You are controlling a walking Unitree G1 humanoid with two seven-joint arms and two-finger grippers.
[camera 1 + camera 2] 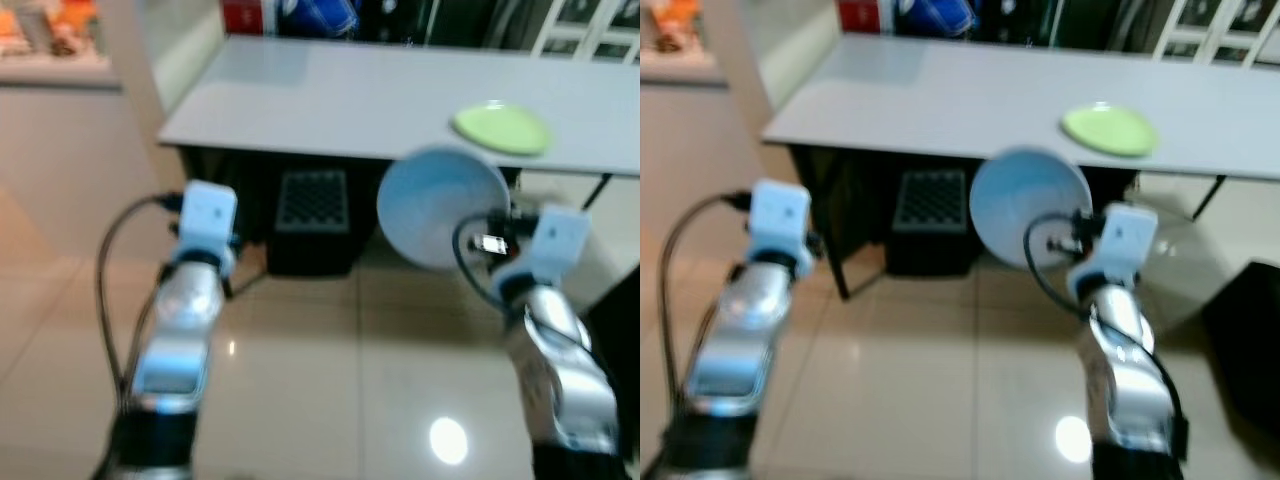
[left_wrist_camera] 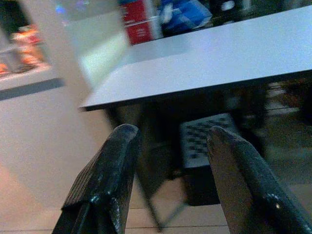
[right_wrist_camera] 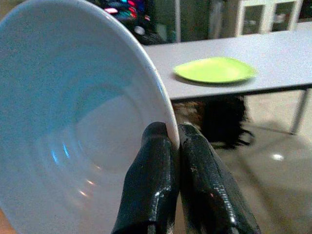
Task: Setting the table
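The right gripper [image 3: 174, 146] pinches the pale blue bowl [image 1: 442, 205] by its rim, held tilted just short of the counter [image 1: 380, 100], near the green plate [image 1: 502, 128]; it looks stiff, glossy and breakable, so it may swing; the left gripper [image 2: 170, 146] hangs wide, holding nothing.

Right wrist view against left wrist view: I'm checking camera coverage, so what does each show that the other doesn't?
The right wrist view alone shows the right gripper pinching the rim of a pale blue bowl, and a green plate lying on the table. The left wrist view alone shows the left gripper, open with nothing in it, and a dark crate under the table. Both share the grey table.
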